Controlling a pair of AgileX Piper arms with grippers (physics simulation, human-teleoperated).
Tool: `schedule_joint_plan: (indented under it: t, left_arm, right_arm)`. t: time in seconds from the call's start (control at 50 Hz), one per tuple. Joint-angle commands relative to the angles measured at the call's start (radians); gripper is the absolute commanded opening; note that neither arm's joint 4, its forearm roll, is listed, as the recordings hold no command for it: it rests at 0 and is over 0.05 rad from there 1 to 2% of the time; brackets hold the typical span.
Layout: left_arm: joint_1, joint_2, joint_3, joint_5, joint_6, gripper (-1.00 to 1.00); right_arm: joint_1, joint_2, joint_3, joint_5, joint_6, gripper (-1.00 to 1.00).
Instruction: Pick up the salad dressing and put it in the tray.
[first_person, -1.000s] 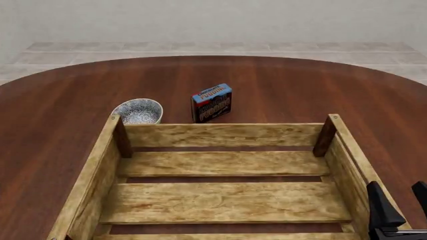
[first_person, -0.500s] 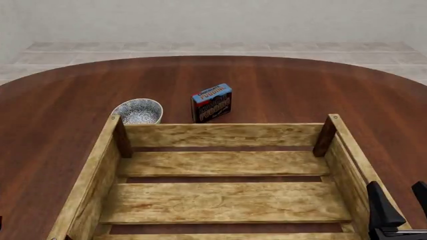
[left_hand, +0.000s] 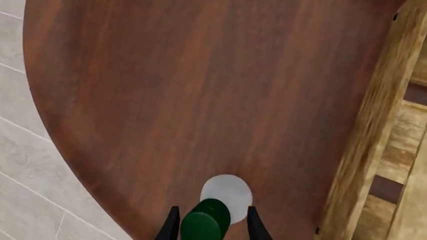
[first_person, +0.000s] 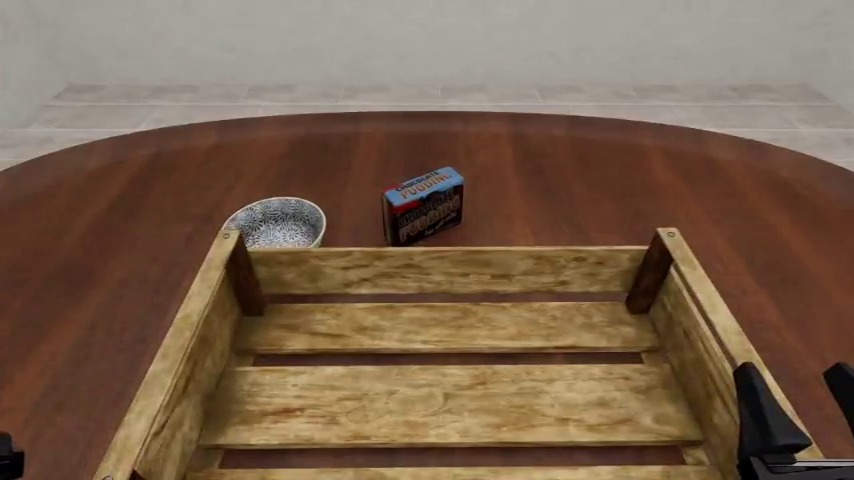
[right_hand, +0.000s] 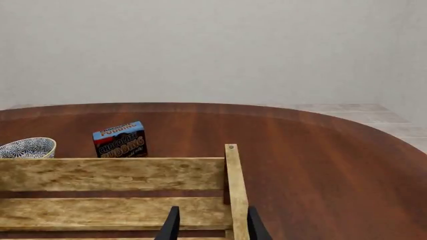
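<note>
The salad dressing (left_hand: 215, 209) is a white bottle with a dark green cap, seen from above in the left wrist view, standing on the table near its rounded edge. My left gripper (left_hand: 212, 231) is open, with one finger on each side of the cap. In the front view only a dark tip of the left gripper (first_person: 7, 458) shows at the lower left corner, and the bottle is out of view there. The tray (first_person: 441, 270) is a big wooden slat crate in the near middle, and its side wall (left_hand: 363, 150) lies beside the bottle. My right gripper (first_person: 801, 402) is open, in line with the tray's right wall.
A blue pudding box (first_person: 424, 206) and a blue-and-white patterned bowl (first_person: 276, 222) stand just beyond the tray's far wall. The right wrist view shows the tray's far right corner post (right_hand: 235, 185), the pudding box (right_hand: 120, 139) and the bowl (right_hand: 27, 148). Tiled floor (left_hand: 27, 190) lies past the table edge.
A dark tip of the left gripper has risen into the front view's lower left corner. The right arm and the table objects have not moved.
</note>
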Motion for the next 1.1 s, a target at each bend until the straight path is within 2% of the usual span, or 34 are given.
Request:
schedule_joint_plan:
  t: [0.02,0.3,0.32,0.34,0.6,0.76,0.88,1.1]
  left_arm:
    - [0.029,0.039,0.052,-0.058,0.027,1.00]
    - [0.054,0.072,0.079,-0.096,0.048,1.00]
    - [0.043,0.058,0.070,-0.082,0.033,-1.00]
    - [0.054,0.059,0.074,-0.081,0.053,-1.00]
    - [0.033,0.024,0.048,-0.032,0.048,-1.00]
    - [0.012,0.002,-0.001,0.003,0.034,-1.00]
    - [-0.035,-0.044,-0.087,0.073,-0.013,-1.00]
    - [-0.099,-0.075,-0.220,0.153,-0.052,-1.00]
  right_arm:
    - [0.000,0.000,0.000,0.000,0.000,1.00]
    - [0.000,0.000,0.000,0.000,0.000,1.00]
    - [0.000,0.000,0.000,0.000,0.000,1.00]
    - [0.000,0.000,0.000,0.000,0.000,1.00]
    - [0.000,0.000,0.000,0.000,0.000,1.00]
    - [0.000,0.000,0.000,0.000,0.000,1.00]
    - [0.000,0.000,0.000,0.000,0.000,1.00]
    - [0.000,0.000,0.000,0.000,0.000,1.00]
